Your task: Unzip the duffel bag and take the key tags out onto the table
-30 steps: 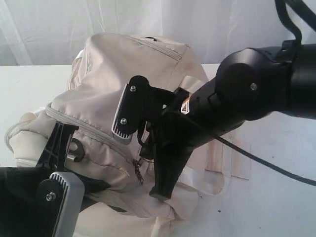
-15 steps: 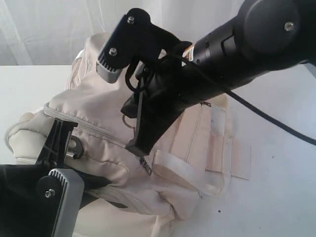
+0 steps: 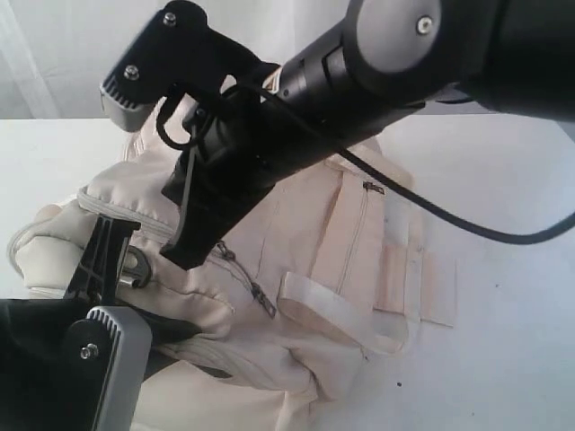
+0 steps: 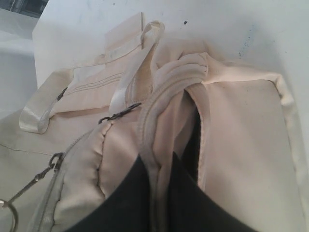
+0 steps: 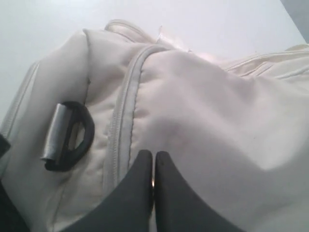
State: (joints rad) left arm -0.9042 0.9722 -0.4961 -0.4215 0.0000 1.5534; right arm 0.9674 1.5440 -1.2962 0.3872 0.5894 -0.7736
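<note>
Bag: the duffel bag [image 3: 341, 269] lies slumped on the table [image 3: 503, 359], approx mid-scene in ext view, with a webbing handle [image 3: 332, 310] draped over its side.
L grip: your left gripper [image 4: 158, 166] has its fingers clamped on a rolled seam fold at the bag's end. A dark gap sits just beside that fold.
R grip: your right gripper [image 5: 153, 157] reaches across to the L side of ext view. Fingers are pressed together, tips at the cream fabric just beside a zip seam. You can't tell if anything's pinched btwn them.
D-ring: black D-ring [image 5: 72, 135] lies flat on the fabric nr the R tips.
Zip pull: metal ring pull [image 4: 7, 212] hangs on a short chain, apart from the L fingers.
</note>
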